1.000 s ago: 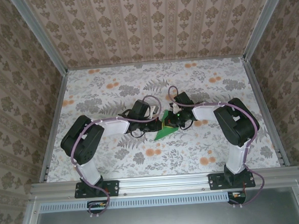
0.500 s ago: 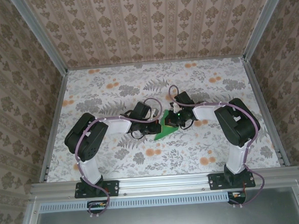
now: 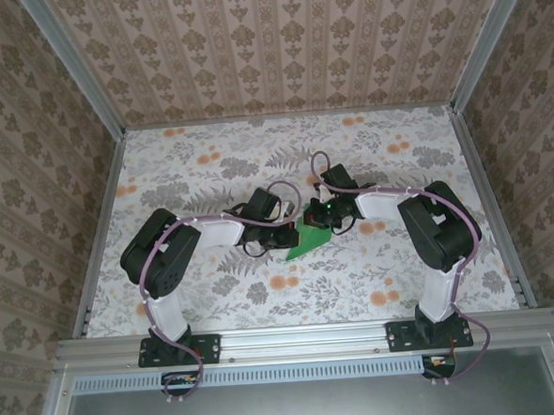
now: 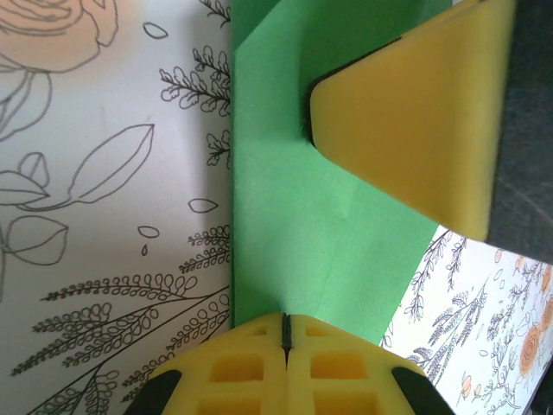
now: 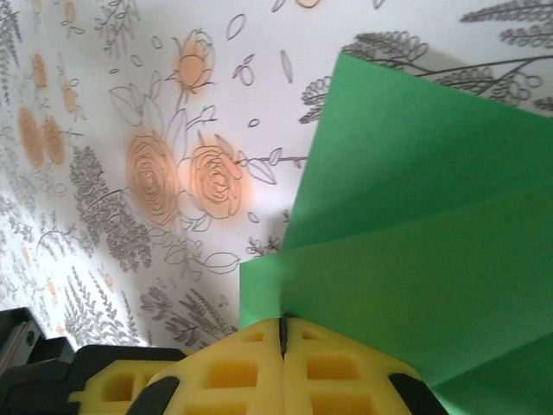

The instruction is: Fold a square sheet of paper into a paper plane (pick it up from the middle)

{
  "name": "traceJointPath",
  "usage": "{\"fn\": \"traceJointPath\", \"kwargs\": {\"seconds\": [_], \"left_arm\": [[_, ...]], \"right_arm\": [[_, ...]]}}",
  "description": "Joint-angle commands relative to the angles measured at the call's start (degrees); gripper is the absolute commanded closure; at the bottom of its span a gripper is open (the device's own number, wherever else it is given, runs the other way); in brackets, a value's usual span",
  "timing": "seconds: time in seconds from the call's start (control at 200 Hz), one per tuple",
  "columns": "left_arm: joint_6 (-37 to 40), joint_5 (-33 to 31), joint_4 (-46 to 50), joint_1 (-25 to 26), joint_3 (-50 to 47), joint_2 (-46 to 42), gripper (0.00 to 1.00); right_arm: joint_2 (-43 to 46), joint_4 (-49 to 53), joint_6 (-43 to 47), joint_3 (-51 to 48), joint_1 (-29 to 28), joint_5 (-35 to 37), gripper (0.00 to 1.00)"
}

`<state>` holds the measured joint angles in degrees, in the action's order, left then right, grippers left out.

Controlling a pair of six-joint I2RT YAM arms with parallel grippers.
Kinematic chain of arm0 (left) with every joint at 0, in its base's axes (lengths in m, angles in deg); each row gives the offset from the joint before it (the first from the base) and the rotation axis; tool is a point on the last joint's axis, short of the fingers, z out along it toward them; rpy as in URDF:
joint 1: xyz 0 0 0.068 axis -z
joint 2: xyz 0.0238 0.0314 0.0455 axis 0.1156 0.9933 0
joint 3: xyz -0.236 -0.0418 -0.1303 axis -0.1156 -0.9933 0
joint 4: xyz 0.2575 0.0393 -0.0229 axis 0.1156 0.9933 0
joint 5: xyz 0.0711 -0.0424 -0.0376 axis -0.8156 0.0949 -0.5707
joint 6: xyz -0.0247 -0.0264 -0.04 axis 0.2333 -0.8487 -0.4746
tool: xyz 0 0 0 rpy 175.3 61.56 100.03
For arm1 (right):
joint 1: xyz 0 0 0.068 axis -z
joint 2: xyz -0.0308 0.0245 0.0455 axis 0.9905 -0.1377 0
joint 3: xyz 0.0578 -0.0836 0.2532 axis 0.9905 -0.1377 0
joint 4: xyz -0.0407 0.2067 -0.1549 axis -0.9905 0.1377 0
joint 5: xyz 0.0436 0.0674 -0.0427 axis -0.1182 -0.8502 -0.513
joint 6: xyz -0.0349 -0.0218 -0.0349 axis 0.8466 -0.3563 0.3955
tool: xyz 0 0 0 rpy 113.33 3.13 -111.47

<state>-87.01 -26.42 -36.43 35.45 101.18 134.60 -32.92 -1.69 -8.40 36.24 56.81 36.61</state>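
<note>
The square sheet of paper, bright green and partly folded into layered flaps, lies on the flowered table between the two arms. My left gripper is shut, its yellow tips resting on the paper's near edge. My right gripper is shut too, and its tips meet the paper where one flap overlaps another. In the left wrist view a yellow finger of the right gripper presses its point onto the sheet. I cannot tell whether either gripper pinches a layer.
The flowered tabletop is boxed in by patterned walls with metal rails, such as the rail on the left. Both arms' elbows jut outward to either side of the paper.
The left arm's elbow has swung slightly right and forward. The right gripper has shifted a little toward the back of the table over the paper, covering more of its upper part. Both grippers stay shut.
</note>
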Motion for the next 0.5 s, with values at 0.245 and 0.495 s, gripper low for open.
{"fn": "traceJointPath", "kwargs": {"seconds": [0.245, 0.495], "left_arm": [[0.0, -1.2, 2.7, 0.7, -1.5, 1.6, 1.00], [-0.5, -1.0, 2.0, 0.6, -2.2, 1.7, 1.00]], "right_arm": [[0.1, -1.7, 1.1, -4.9, 4.0, 1.2, 0.98], [0.5, -3.5, 1.6, -7.1, 7.3, 0.5, 0.98]]}}
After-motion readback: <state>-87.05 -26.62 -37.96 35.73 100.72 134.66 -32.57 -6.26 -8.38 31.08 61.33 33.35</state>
